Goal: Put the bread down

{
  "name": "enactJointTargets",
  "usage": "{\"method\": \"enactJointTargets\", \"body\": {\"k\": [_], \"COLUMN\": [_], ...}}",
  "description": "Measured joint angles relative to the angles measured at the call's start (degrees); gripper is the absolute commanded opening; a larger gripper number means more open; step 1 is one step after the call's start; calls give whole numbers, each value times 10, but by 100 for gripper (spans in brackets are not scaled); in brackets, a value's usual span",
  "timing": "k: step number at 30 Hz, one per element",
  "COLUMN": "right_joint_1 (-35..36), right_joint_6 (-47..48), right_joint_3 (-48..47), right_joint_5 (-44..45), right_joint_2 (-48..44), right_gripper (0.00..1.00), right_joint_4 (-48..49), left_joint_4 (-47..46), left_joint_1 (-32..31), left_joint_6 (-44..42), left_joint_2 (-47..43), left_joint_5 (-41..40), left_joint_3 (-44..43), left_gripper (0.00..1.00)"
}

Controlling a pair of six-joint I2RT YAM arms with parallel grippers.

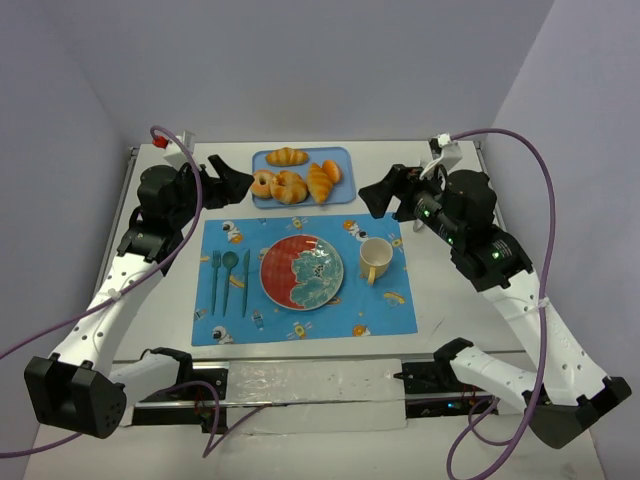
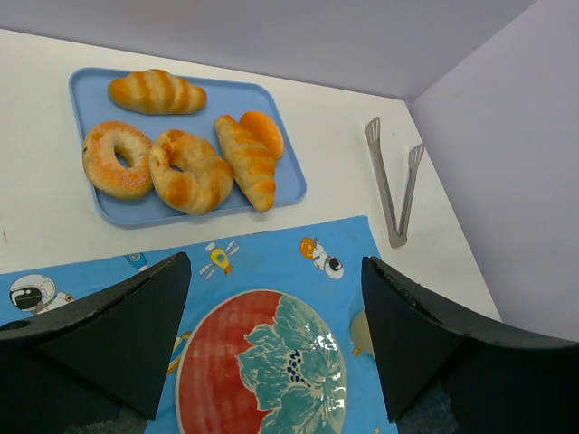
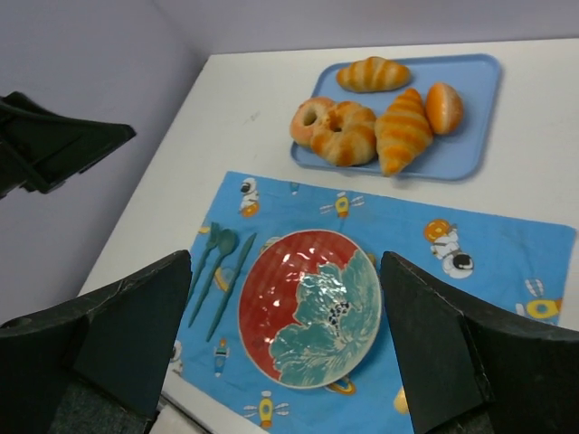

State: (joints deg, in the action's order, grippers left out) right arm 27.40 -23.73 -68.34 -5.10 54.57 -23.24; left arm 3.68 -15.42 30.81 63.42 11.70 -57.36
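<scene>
The bread, a long straight ridged croissant (image 1: 322, 183), lies on the blue tray (image 1: 342, 160) at the back of the table, next to a small smooth bun (image 1: 333, 171). It also shows in the left wrist view (image 2: 246, 163) and the right wrist view (image 3: 401, 132). The red and teal plate (image 1: 302, 272) lies empty on the blue placemat (image 1: 390, 310). My left gripper (image 1: 240, 186) is open and empty, in the air left of the tray. My right gripper (image 1: 372, 196) is open and empty, in the air right of the tray.
The tray also holds a sugared doughnut (image 1: 263, 184), a curled croissant (image 1: 290, 187) and a short croissant (image 1: 287, 156). A yellow cup (image 1: 375, 260) stands right of the plate, teal cutlery (image 1: 230, 280) lies left of it. Metal tongs (image 2: 393, 181) lie right of the tray.
</scene>
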Motion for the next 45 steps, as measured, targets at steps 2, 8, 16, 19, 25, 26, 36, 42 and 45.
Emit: {"method": "enactJointTargets", "body": {"k": [2,8,16,19,25,26,36,42,45], "right_joint_1": [0,0,-58,-97,-176,-188,-249,-256,-262], "right_joint_6": [2,1,5,7,11,11,10,6,6], "right_joint_3": [-6,-61,-371,-467,-523,-516,-471,-445,-436], "right_joint_5": [16,103,211,222,200,193,149,139,136], "right_joint_2": [3,51,310,414,555,566,671,720,733], "right_gripper": [91,94,95,94,94,94,94,94,93], "right_joint_4": [-12,-52,-180,-217,-279,-281,-290,-292,-295], "left_joint_4": [0,0,0,1,2,2,4,5,5], "left_joint_1": [0,0,6,11,12,12,12,12,12], "left_joint_6": [0,0,1,2,3,3,4,5,5], "left_joint_2": [0,0,9,16,29,30,36,43,45], "left_joint_5": [0,-8,-9,-8,-5,-5,0,3,4], "left_joint_3": [0,0,0,0,0,0,0,0,0], "left_gripper": [86,86,86,86,86,86,86,86,86]}}
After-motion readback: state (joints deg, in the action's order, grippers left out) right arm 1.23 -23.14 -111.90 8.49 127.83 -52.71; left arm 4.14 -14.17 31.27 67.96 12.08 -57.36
